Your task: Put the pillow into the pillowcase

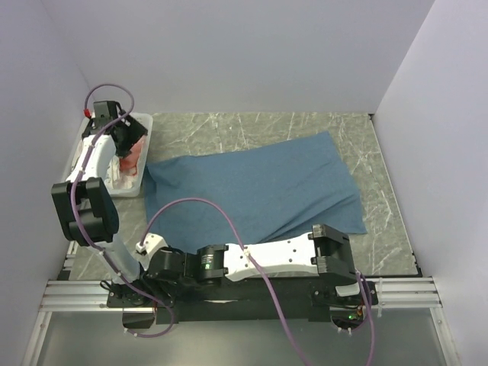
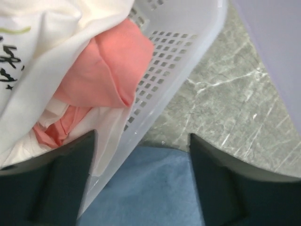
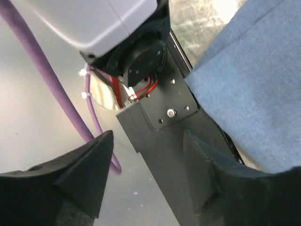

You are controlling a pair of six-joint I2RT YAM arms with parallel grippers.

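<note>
Left hand: spread wide, with nothing between its dark fingers. It hangs over the far end of the basket at the far left of the counter.
Basket: white plastic with a perforated wall. Its rim runs slantwise between the fingers in the left wrist view.
In the basket: a white printed cloth with black lettering, bunched over folds of pink fabric. Both lie inside the wall.
Below the left hand: a blue corner of the pillowcase lies against the foot of the basket.
Right hand: also wide and holding nothing, with its fingers well apart. It sits low at the near edge, beside the base of the left arm.
Beyond the right fingers: a black bracket with red wires above it, seen past the fingers and not gripped. A purple cable runs by on its left.
Right arm: folded flat along the near edge, with its base at the right and the hand at the left.
Pillowcase: dusty blue and wrinkled, spread over the middle of the counter. Its left end is near the basket, and its near edge is close to the right arm and shows at the right of the right wrist view.
Counter: grey-green with pale veins, showing behind and to the right of the pillowcase.
Walls: pale, closing the counter on three sides.
</note>
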